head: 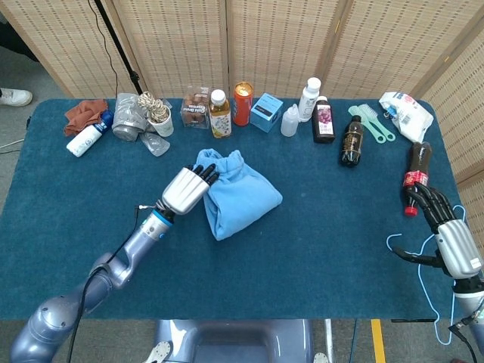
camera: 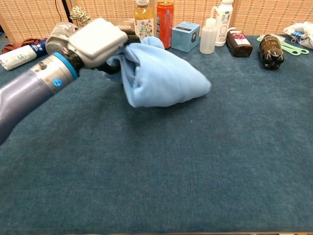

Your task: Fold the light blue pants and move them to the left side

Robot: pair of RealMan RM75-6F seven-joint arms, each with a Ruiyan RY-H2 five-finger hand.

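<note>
The left hand holds a folded bundle of light blue pants (head: 238, 198) just above a dark blue cloth-covered tabletop, near its centre. Bottles, an orange can (head: 243, 103) and a small blue box (head: 266, 112) line the far edge, with a light blue hanger (head: 423, 281) at the near right.

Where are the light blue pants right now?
In the head view the folded light blue pants hang just above the table's middle, slightly left, gripped at their left edge by the left hand, in front of the juice bottle and orange can.
</note>
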